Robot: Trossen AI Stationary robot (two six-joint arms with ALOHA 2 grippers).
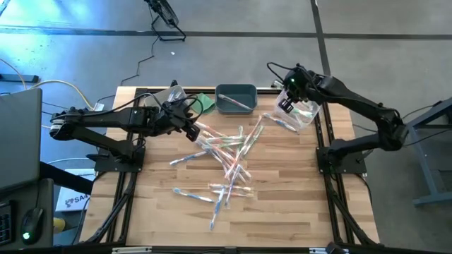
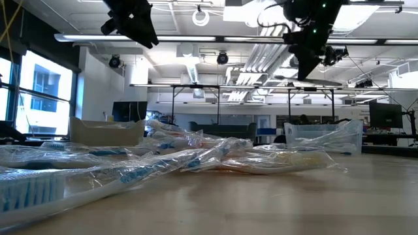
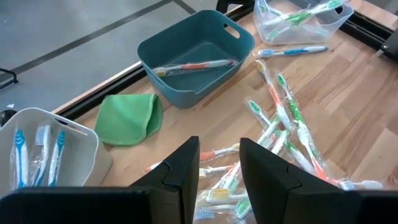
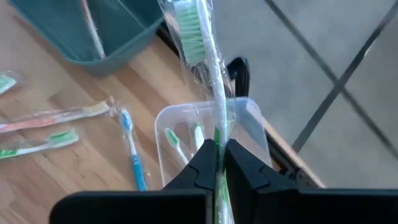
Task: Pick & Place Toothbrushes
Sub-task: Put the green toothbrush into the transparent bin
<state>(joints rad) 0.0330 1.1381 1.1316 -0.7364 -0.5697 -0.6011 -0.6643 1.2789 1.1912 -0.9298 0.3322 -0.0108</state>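
Because green brushes seem to go in the clear bin [image 4: 249, 124], the right gripper [image 4: 219, 163] hangs above it clamped on a green toothbrush [image 4: 199, 43], while the left gripper [image 3: 219, 163] hovers part-open and empty over the pile [image 1: 226, 159].

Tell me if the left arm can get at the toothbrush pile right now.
Probably yes. The left gripper hangs open and empty just over the near edge of the toothbrush pile, nothing in between. The right gripper holds a green toothbrush over the clear bin.
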